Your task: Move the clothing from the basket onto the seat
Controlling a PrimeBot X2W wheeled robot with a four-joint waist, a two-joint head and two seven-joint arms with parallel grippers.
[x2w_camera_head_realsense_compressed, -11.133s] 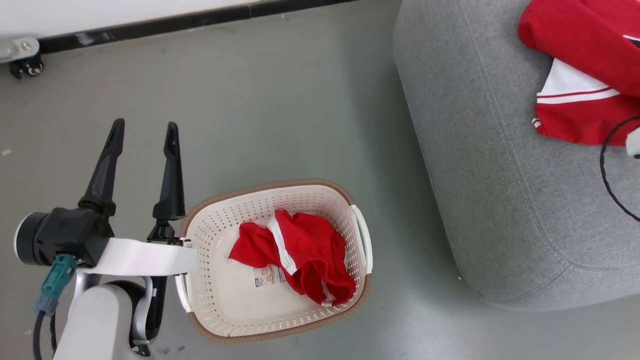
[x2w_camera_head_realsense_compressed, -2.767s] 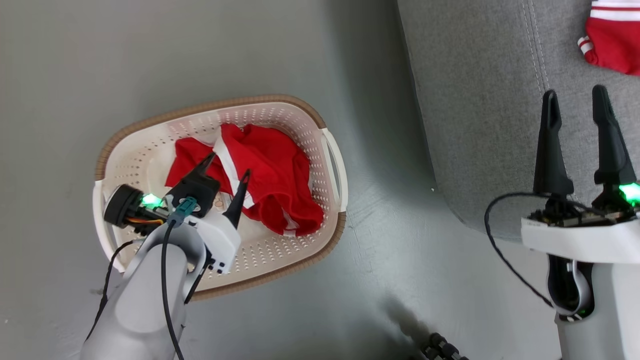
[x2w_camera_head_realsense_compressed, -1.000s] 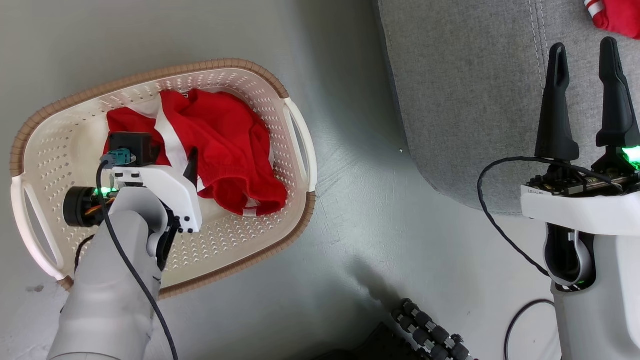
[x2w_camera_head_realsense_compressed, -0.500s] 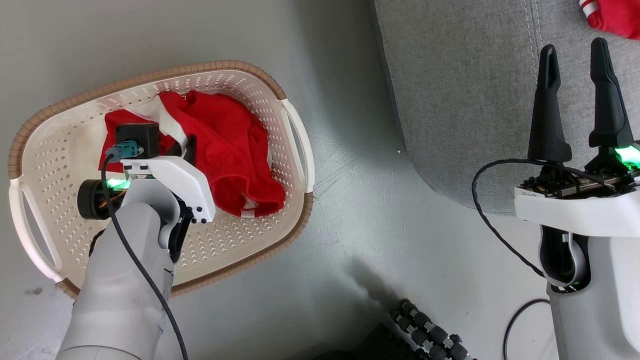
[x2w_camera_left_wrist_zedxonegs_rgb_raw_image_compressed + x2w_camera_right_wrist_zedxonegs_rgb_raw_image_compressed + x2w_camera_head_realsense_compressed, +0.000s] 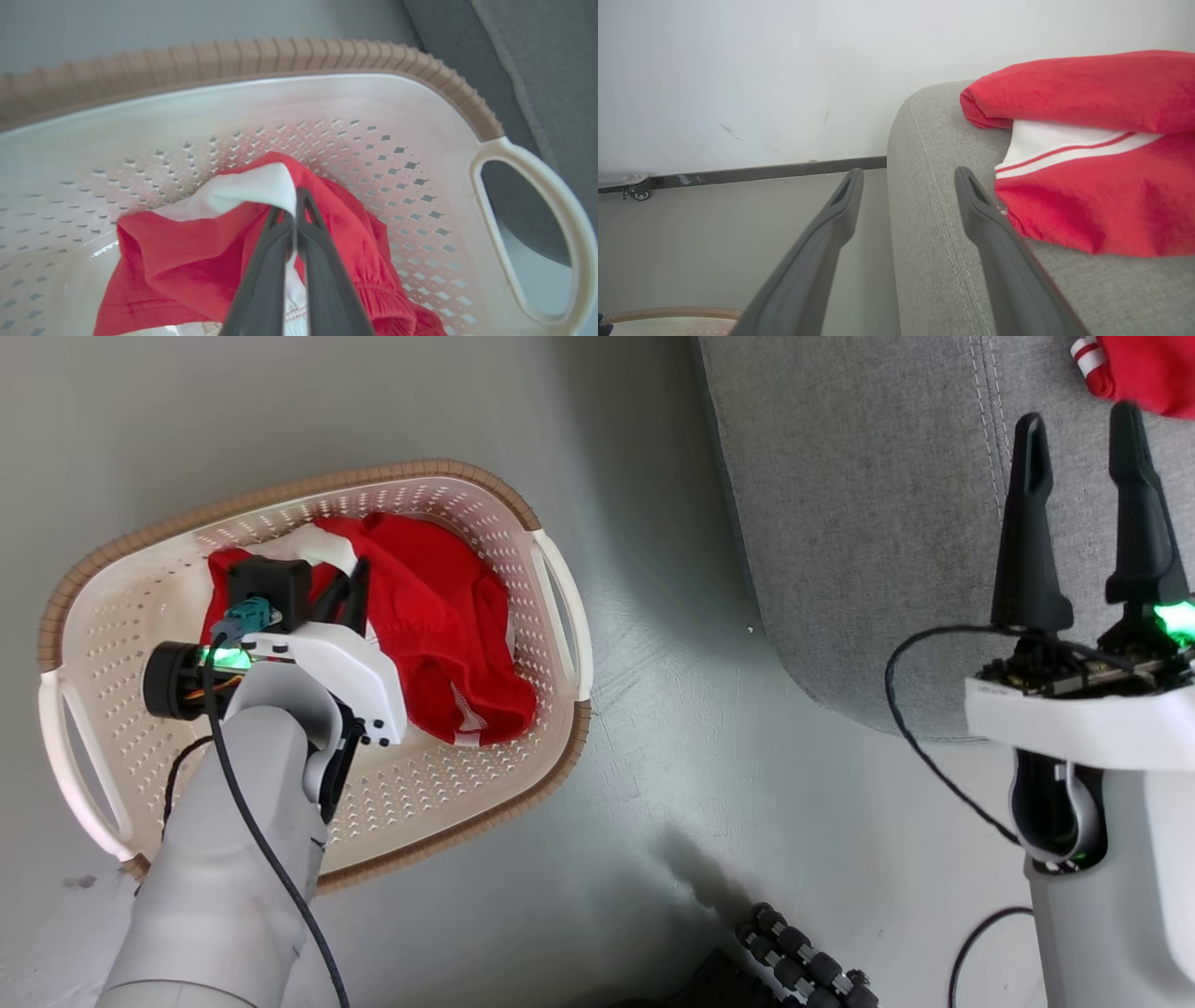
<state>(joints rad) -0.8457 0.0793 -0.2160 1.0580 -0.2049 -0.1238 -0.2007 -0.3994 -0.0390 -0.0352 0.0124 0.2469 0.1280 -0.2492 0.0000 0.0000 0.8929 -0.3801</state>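
Observation:
The cream basket (image 5: 551, 616) (image 5: 420, 107) with a brown rim stands on the floor at the left. Red clothing (image 5: 439, 625) (image 5: 187, 261) with white trim lies bunched inside it. My left gripper (image 5: 344, 595) (image 5: 294, 205) reaches down into the basket and is shut on a white-and-red fold of that clothing, pulled up a little. The grey seat (image 5: 859, 504) (image 5: 934, 196) fills the upper right, with another red and white garment (image 5: 1134, 369) (image 5: 1087, 154) on it. My right gripper (image 5: 1078, 425) (image 5: 906, 175) hovers open over the seat's edge, holding nothing.
Grey floor (image 5: 672, 747) lies between basket and seat. A black ribbed part (image 5: 803, 957) shows at the bottom edge. A white wall with a dark baseboard (image 5: 761, 170) and a small caster (image 5: 637, 192) stand beyond the seat.
My left gripper has closed on the fold of clothing in the basket and drawn it up slightly. The right gripper has stayed open above the seat.

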